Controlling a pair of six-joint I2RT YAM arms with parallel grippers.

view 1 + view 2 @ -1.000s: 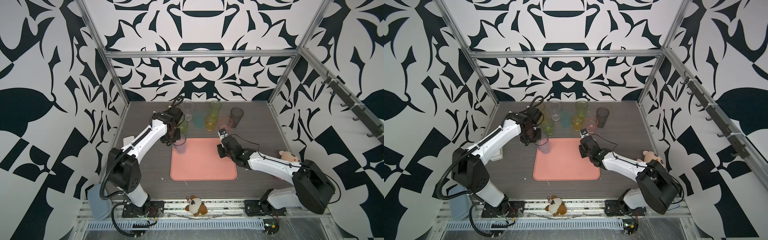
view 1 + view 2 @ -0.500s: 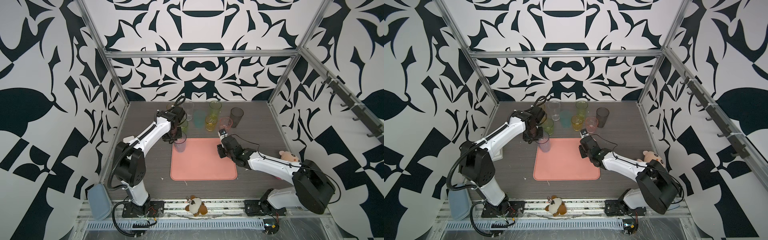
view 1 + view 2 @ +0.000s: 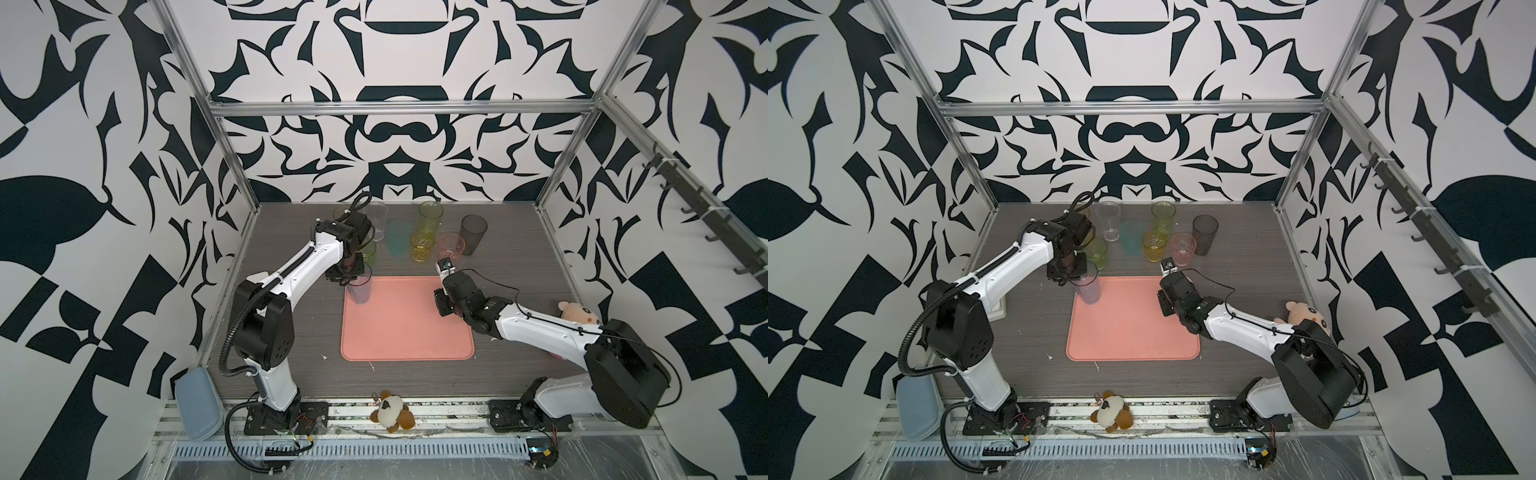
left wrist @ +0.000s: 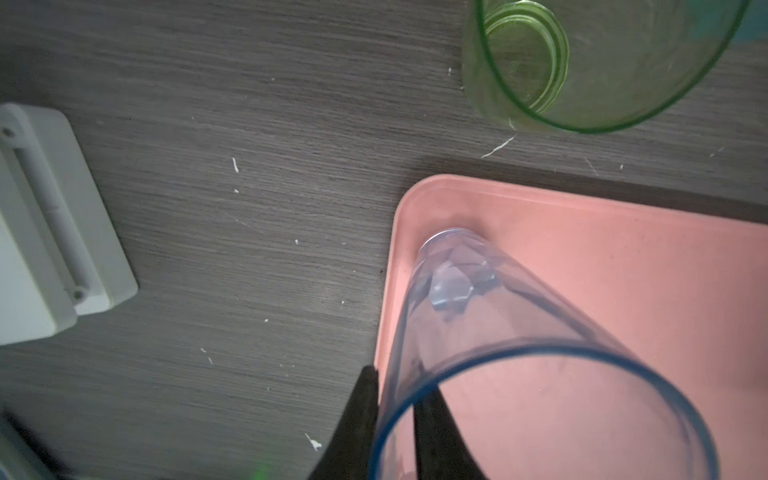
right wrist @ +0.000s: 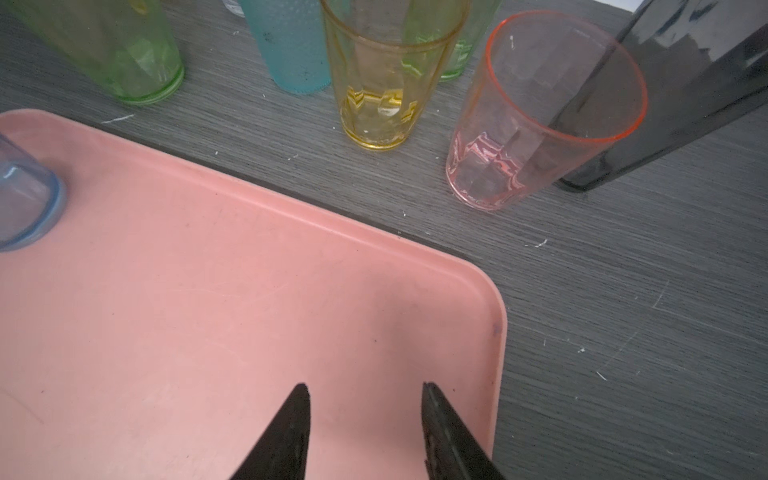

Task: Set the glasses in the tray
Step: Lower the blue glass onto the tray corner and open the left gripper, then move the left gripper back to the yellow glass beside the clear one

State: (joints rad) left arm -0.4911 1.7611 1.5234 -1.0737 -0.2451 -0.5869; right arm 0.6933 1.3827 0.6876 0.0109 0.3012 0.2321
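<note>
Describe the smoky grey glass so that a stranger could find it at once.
Start at the salmon-pink tray in the middle of the table. Beyond its far edge stand coloured glasses; the smoky grey glass is rightmost, beside the short pink glass. Only it is nearly black.

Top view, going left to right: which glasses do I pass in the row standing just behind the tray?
short green glass → teal glass → yellow glass → pink glass → smoky grey glass
</note>
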